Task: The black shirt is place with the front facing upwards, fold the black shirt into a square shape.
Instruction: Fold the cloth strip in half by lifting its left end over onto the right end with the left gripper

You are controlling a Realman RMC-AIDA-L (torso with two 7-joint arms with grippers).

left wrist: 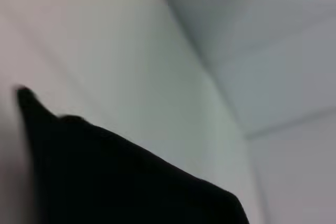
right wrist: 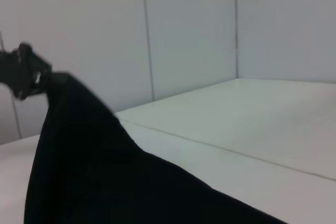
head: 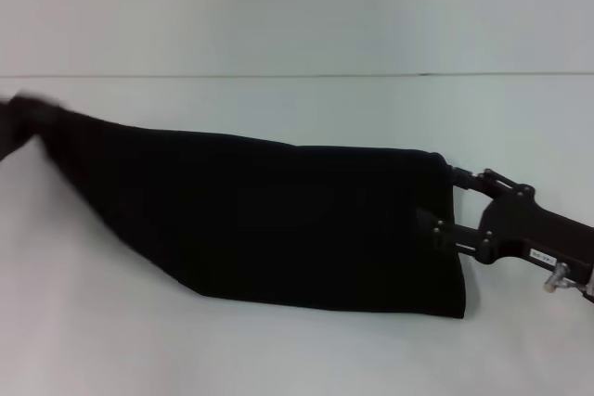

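The black shirt point(head: 278, 220) lies as a long band between my two grippers, mostly on the white table point(head: 297, 359). No lettering or label shows on the shirt. My left gripper point(head: 19, 120) is at the far left edge of the head view, blurred, and holds the shirt's raised left end; it also shows in the right wrist view point(right wrist: 23, 72), shut on that end. My right gripper point(head: 438, 199) is open at the shirt's right edge, its fingers point(head: 429, 226) lying against the cloth. The shirt fills the low part of the left wrist view point(left wrist: 131, 182) and of the right wrist view point(right wrist: 105, 171).
The white table runs back to a white wall point(head: 297, 6). In the right wrist view the wall panels point(right wrist: 189, 30) stand behind the table's far edge. Nothing else lies on the table.
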